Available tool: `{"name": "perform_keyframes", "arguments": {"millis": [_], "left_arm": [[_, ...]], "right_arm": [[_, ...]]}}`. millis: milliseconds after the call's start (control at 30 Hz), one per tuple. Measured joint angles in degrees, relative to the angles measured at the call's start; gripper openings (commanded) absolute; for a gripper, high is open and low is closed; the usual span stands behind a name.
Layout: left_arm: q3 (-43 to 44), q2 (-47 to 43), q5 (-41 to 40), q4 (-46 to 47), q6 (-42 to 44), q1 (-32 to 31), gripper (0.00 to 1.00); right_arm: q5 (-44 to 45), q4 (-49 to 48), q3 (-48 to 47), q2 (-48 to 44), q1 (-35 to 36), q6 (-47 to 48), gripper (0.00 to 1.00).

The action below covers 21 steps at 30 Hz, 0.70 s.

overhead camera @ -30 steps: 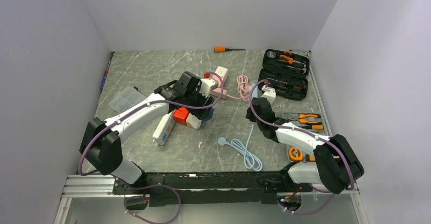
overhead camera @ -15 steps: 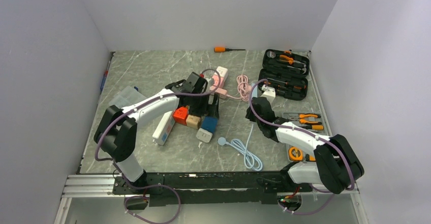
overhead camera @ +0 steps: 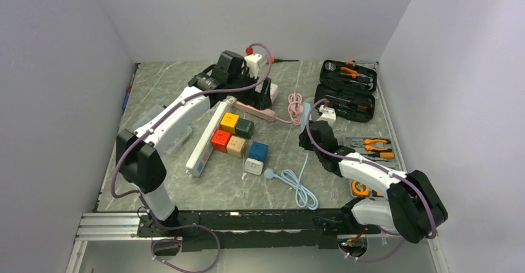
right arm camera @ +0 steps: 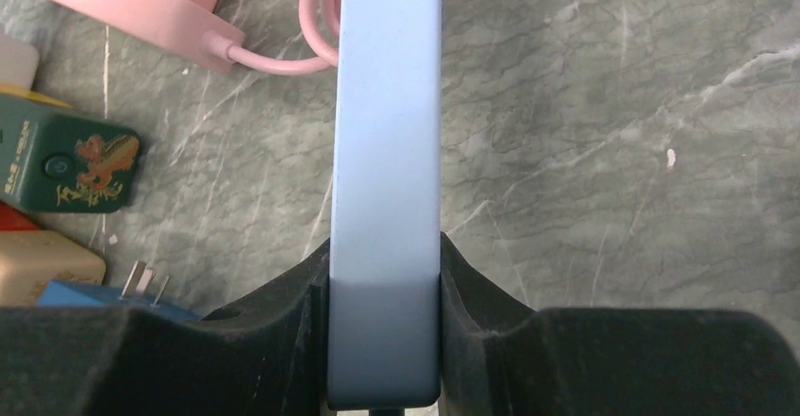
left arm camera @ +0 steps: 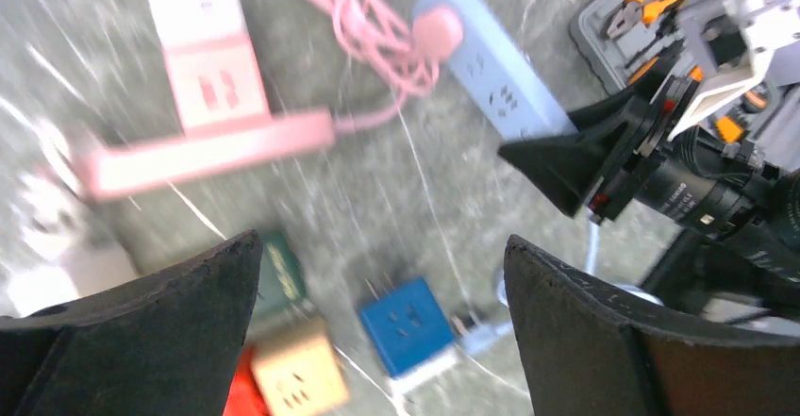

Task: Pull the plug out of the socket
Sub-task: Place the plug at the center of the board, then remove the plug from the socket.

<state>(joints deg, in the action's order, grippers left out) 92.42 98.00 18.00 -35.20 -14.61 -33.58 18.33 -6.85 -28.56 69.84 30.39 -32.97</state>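
Hemming the blue plug (overhead camera: pixel 258 151) are coloured cubes (overhead camera: pixel 235 146).

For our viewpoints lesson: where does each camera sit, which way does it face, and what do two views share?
Top external: above, behind the bases, facing down on the table; both arms show.
Left wrist: raised, facing down at the blue plug; its open fingers show.
Right wrist: low, facing along the blue power strip its fingers clamp.
Shared: both wrist views show that strip.
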Motion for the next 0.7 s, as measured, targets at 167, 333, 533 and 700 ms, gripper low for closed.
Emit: {"name": "perform_keyframes", "arguments": {"millis": [167,333,533,700], "left_arm": [[2.49,-0.11,0.74,5.95,18.97,-0.37,0.99],[3.39,3.67,4.92,6.27,32.87,-0.42,1.00],[1.70,7.26,10.45,6.78,41.86,-0.42,0.99],[2.29,9.55,17.84,7.08,47.04,-0.42,0.99]], "right_arm": [[-2.08,-0.35,0.57,-1.70,0.59,1.70,0.00],[-3.87,0.07,0.31,-2.69,0.83,3.82,0.00],[-5.70,1.01,-1.51,-2.73,0.85,5.88,0.00],[-7.45,1.33,-2.95,-2.64,0.96,6.97,0.00]]}}
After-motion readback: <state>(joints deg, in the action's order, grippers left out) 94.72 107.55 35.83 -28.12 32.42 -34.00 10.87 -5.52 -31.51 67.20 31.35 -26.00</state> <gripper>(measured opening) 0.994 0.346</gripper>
